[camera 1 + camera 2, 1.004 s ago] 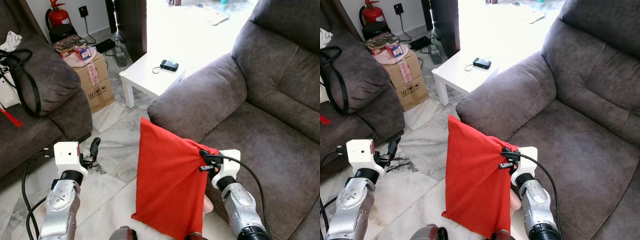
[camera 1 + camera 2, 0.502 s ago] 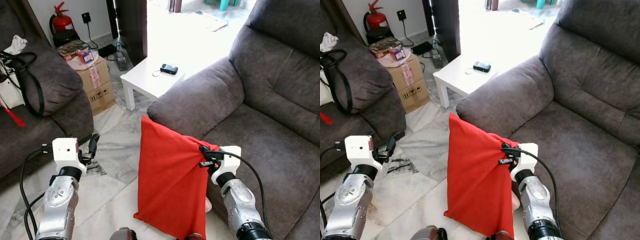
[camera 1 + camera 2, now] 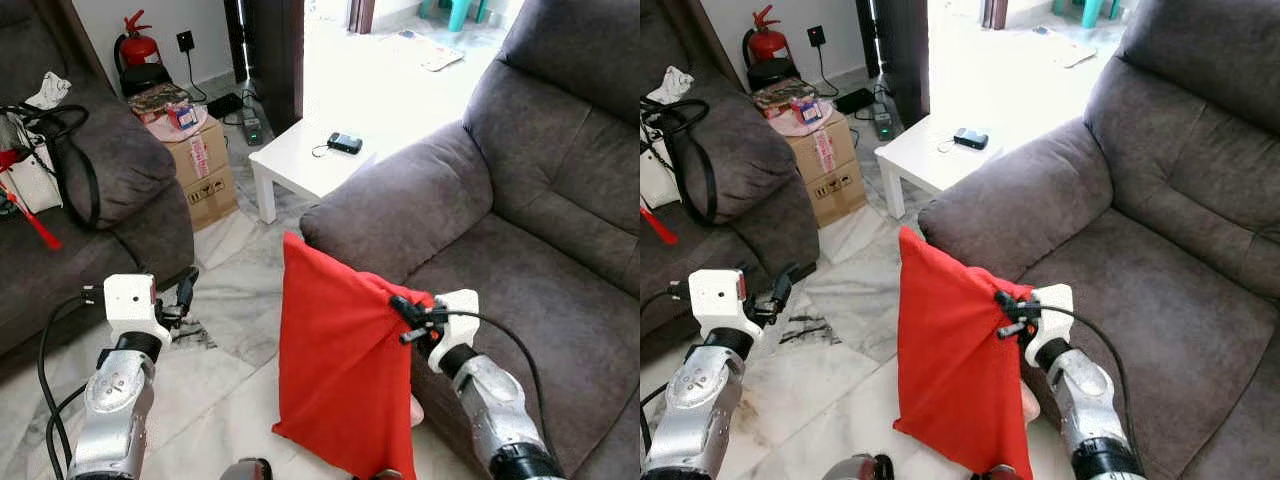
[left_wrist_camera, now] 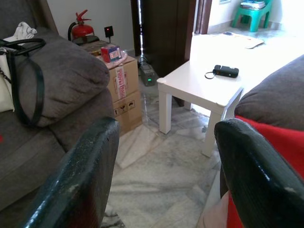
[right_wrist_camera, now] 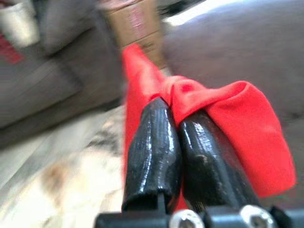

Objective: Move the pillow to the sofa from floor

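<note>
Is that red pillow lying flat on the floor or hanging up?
Hanging upright. The right gripper pinches the red pillow by an upper corner, its cloth bunched between the shut fingers, beside the sofa.

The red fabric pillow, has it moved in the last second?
Yes, slightly: the red fabric pillow hangs beside the grey sofa's armrest as before; the right gripper shifted it a little.

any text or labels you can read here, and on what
None reads as words.
Cardboard box: a red-printed label and black handling symbols, too small to read.
Small packet on the box: print too blurred.
Fire extinguisher: no legible label.
Red pillow, held by the right tool: plain.
</note>
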